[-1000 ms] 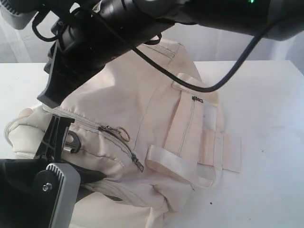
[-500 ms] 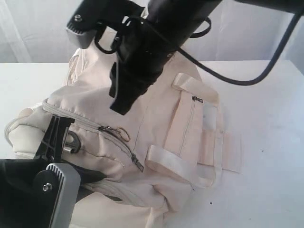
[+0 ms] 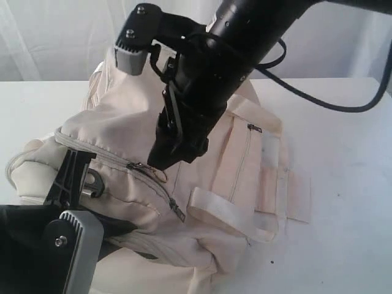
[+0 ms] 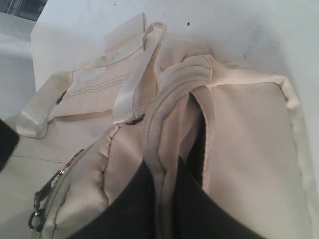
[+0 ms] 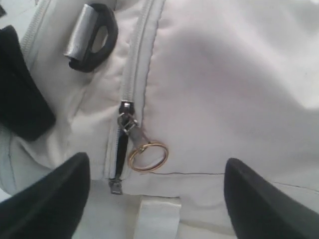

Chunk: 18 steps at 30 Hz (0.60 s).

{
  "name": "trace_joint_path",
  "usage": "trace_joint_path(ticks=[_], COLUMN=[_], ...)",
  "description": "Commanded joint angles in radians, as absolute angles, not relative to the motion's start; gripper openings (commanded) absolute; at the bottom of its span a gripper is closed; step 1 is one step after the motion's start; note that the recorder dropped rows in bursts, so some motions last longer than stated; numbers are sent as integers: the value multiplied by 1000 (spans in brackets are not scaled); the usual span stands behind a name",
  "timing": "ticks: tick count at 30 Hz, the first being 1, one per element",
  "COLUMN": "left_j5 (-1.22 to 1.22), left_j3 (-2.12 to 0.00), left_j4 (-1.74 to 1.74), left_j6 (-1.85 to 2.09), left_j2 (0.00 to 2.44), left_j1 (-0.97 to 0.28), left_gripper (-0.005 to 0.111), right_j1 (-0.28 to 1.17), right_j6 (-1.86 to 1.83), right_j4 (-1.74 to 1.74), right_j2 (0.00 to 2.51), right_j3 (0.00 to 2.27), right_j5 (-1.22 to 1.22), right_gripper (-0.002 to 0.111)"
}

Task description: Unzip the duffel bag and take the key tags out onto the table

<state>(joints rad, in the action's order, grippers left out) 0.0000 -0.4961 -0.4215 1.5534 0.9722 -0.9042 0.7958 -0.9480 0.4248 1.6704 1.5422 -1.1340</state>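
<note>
Across the middle of the white table (image 3: 343, 153) lies the duffel bag (image 3: 122, 131), its near left end covered by the left arm and its far side blocked by the right arm's black links and cable. Of the bag's inside, only a short dark slit under the zip slider (image 5: 125, 119) shows. The rest of the zip reads as closed.

The left gripper (image 4: 164, 199) is cut off by the edge of its wrist view. Only two dark fingers (image 4: 132, 211) show, pinched together on a raised cream seam at the bag's left end. From the exterior view the left gripper (image 3: 73, 174) sits just beside the black D-ring (image 3: 93, 184).

The right gripper (image 5: 157, 199) hangs over the zip with its fingertips (image 5: 50, 199) spread wide apart. The metal ring pull (image 5: 148, 156) lies flat on the fabric between them, touched by neither. In the exterior view the right gripper (image 3: 162, 158) hides most of that ring, so how far it stands above the fabric is hard to judge.

Half a second ago the right gripper stood higher and farther back, clear of the ring. A second ago its arm was swung over the bag's far left. It has since come down and nearer, onto the zip. The bag, its webbing handle (image 3: 226, 214) and the left gripper have not shifted.
</note>
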Motion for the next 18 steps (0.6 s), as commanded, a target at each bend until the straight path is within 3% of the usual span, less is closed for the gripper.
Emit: trace_joint_path(ticks=[1, 12, 14, 18], left_j5=[22, 22, 22, 22], left_j3=[-499, -499, -499, -499], left_j4=[-440, -440, -440, -440], left_j6=[1545, 1545, 1545, 1545], left_j2=[965, 965, 965, 965], left_j1=[-909, -909, -909, -909], left_gripper=[0, 0, 0, 0], right_j1=[788, 788, 788, 788], right_j6=[-988, -991, -991, -991], right_j4=[425, 440, 454, 453], right_j2=[1726, 1828, 1828, 1828], right_j3=[1533, 1533, 1533, 1533], right_j5=[-1108, -1098, -1101, -1160], right_gripper=[77, 75, 67, 37])
